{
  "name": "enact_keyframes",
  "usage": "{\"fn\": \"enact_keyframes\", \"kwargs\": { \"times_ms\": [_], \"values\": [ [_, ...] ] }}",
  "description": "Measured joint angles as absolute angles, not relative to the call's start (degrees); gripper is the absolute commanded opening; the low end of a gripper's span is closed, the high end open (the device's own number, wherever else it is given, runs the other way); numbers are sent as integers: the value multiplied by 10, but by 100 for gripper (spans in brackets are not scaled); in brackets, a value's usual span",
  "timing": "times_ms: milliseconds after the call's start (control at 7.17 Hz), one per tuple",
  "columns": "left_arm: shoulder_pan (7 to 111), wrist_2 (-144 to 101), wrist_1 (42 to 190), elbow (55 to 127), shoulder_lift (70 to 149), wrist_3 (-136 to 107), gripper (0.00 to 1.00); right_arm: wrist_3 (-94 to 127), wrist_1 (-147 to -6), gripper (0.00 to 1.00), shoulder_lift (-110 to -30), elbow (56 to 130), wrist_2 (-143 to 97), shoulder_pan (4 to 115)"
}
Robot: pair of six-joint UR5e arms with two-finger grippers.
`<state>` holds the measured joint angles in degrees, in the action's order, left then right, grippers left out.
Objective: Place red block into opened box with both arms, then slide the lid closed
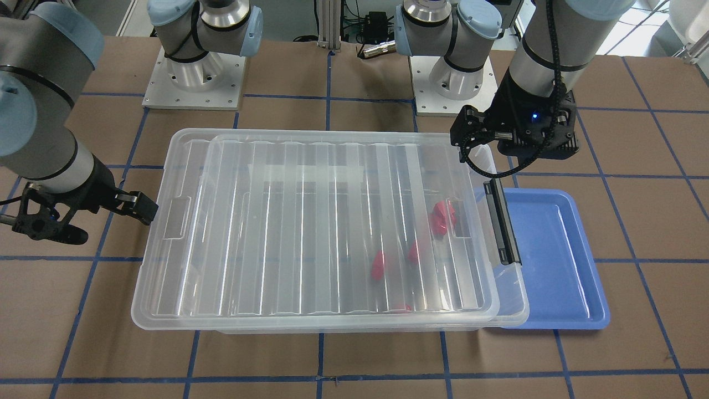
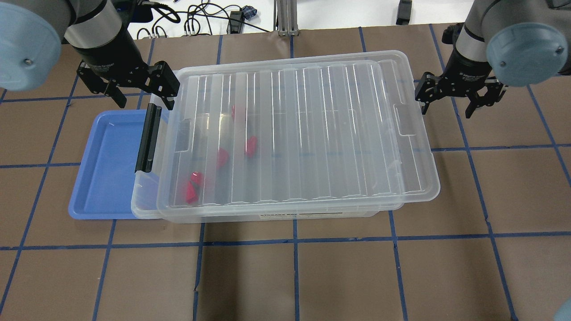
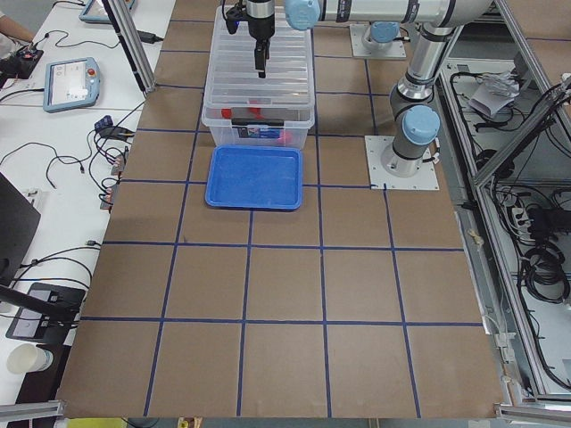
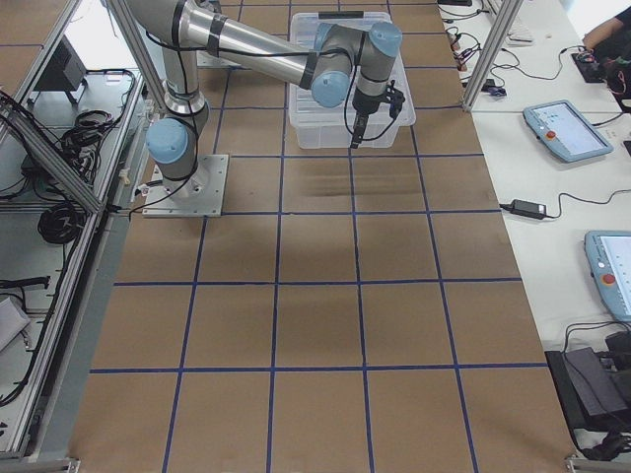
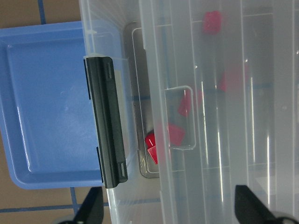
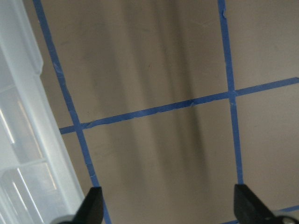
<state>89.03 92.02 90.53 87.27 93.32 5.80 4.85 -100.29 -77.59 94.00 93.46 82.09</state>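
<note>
The clear box (image 2: 145,206) lies across the table with its black latch bar (image 2: 147,138) at my left end. The ribbed lid (image 2: 312,133) rests on top, shifted toward my right, so a narrow strip at the latch end is uncovered. Several red blocks (image 2: 250,146) lie inside near the latch end, blurred through the lid; one red block (image 5: 152,144) shows in the gap. My left gripper (image 2: 145,100) hangs open over the box's far latch-end corner, holding nothing. My right gripper (image 2: 446,109) is open beside the lid's right end, over bare table.
A shallow blue tray (image 2: 107,169) sits against the latch end, with nothing on its visible part. Both arm bases (image 1: 194,77) stand behind the box. Brown table with blue tape lines spreads in front and to my right.
</note>
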Motion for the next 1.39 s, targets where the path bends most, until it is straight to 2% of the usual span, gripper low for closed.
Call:
{"fn": "enact_keyframes", "kwargs": {
  "times_ms": [697, 1394],
  "values": [
    [890, 920, 905, 873, 933, 58, 100, 75, -1004, 100, -775, 929, 934, 845],
    [891, 921, 905, 872, 932, 58, 100, 54, -910, 100, -839, 848, 887, 852]
  ]
}}
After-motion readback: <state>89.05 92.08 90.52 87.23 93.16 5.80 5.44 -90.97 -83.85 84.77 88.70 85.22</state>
